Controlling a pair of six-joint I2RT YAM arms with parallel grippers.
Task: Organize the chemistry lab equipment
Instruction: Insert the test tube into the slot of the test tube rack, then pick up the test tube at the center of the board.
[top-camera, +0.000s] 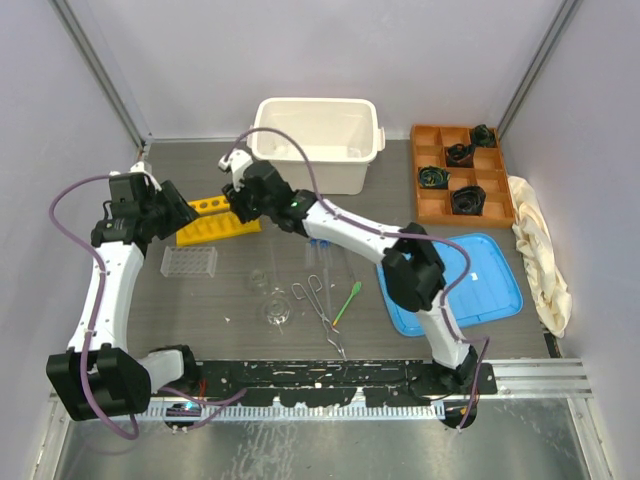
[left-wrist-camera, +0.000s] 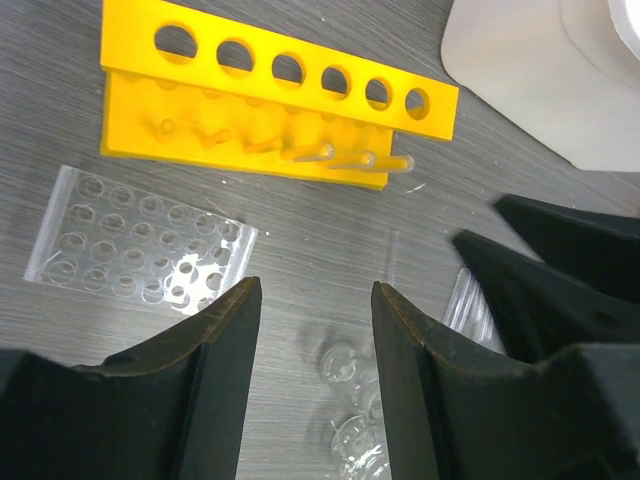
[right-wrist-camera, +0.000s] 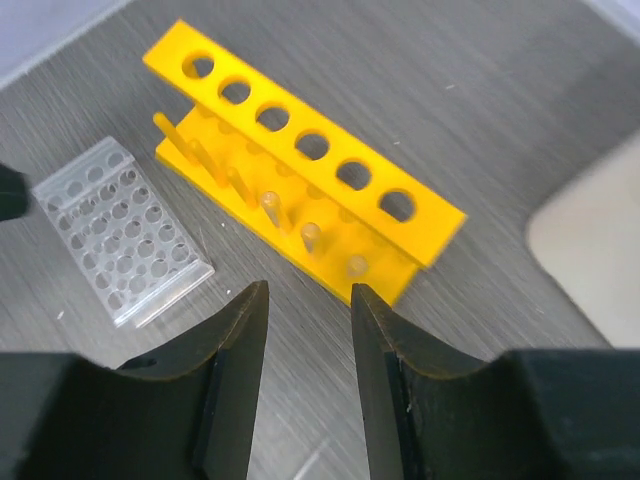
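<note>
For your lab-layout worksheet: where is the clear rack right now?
In the top view the clear rack lies at left, just on the near side of the yellow rack and left of the flasks.

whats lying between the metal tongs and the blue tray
The green spatula lies slanted between the metal tongs and the blue tray, nearer the tongs; the top external view shows it.

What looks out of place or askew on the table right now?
Nothing looks spilled or broken. The yellow rack sits skewed to the table edge, all six holes empty, and the metal tongs and green spatula lie loose mid-table beside scattered glass flasks.
</note>
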